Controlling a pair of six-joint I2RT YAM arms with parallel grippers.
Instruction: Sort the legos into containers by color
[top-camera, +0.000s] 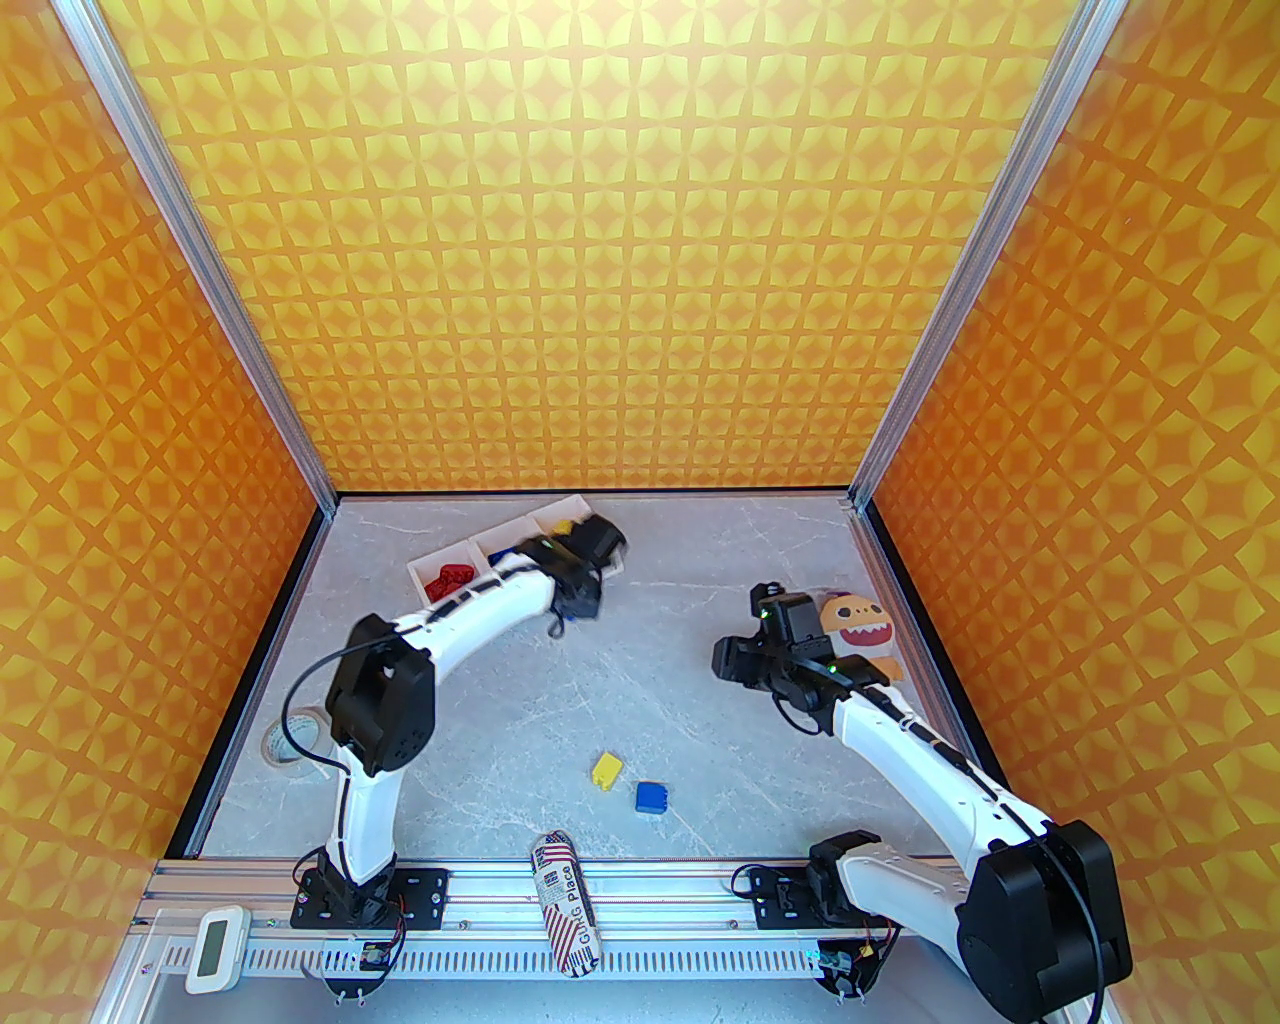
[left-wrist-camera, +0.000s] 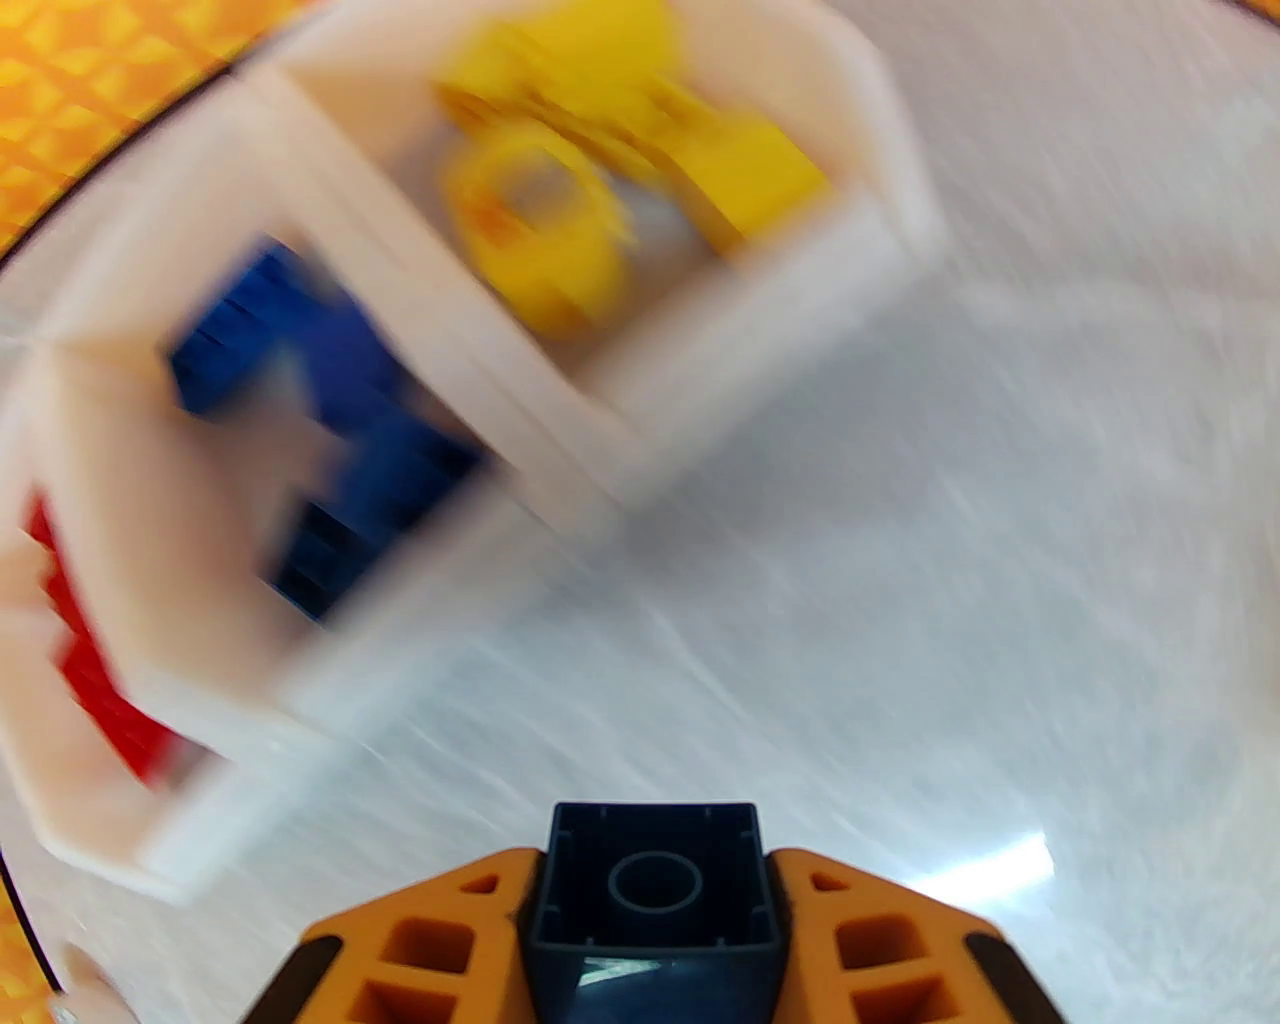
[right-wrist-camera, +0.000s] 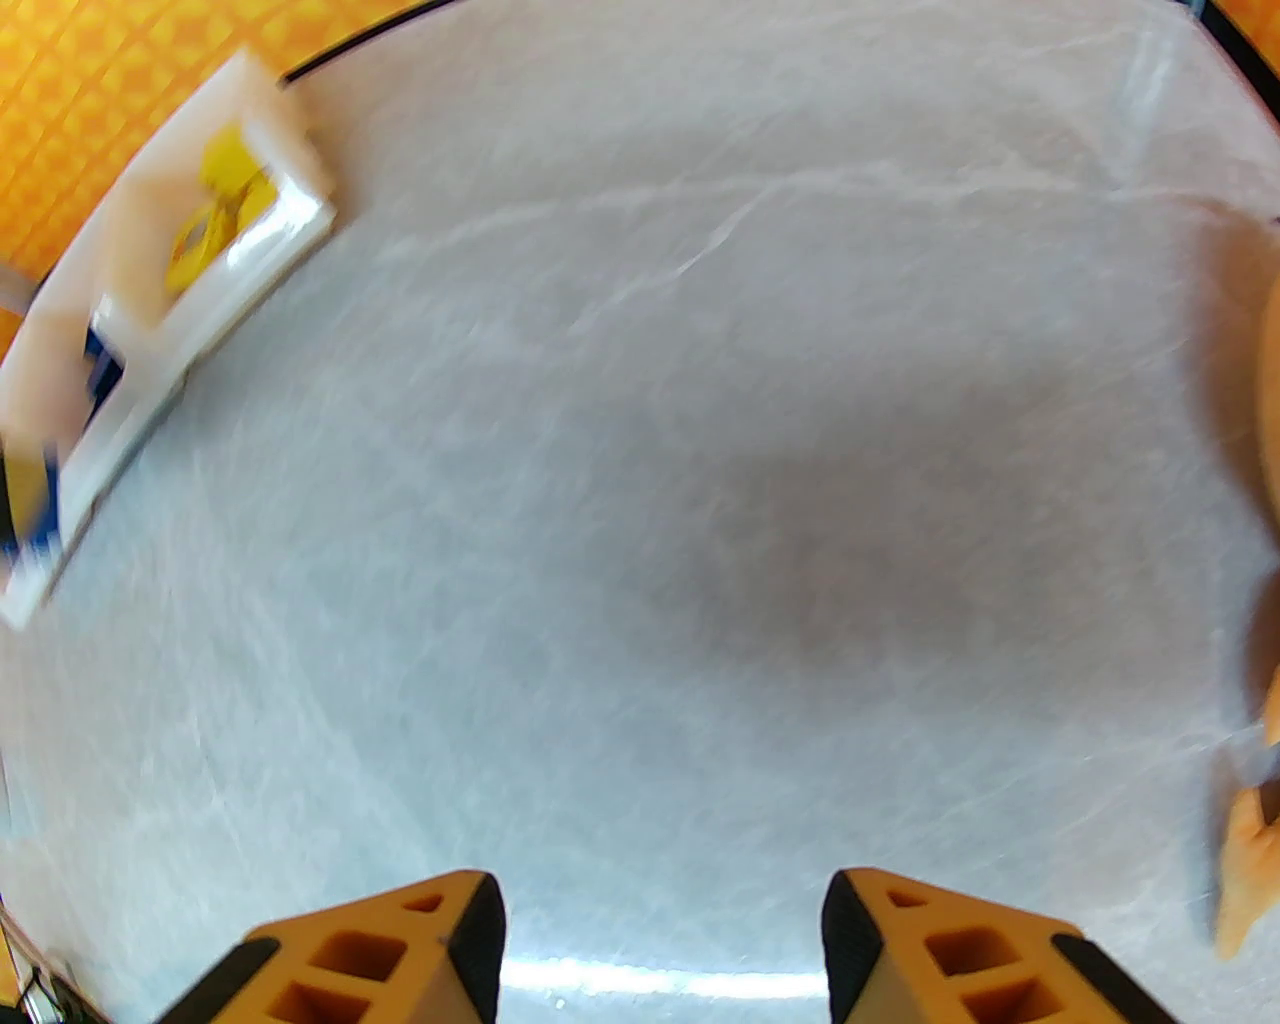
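The containers are a white three-bin row at the back left, holding red legos, blue legos and yellow legos. My left gripper hovers just in front of the row, shut on a dark blue lego. In the blurred left wrist view the bin walls frame yellow legos, blue legos and red legos. A loose yellow lego and a loose blue lego lie on the table near the front. My right gripper is open and empty above bare table.
An orange plush monster sits just right of my right gripper. A clear tape roll lies at the left edge. A printed tube rests across the front rail. Patterned orange walls enclose the table.
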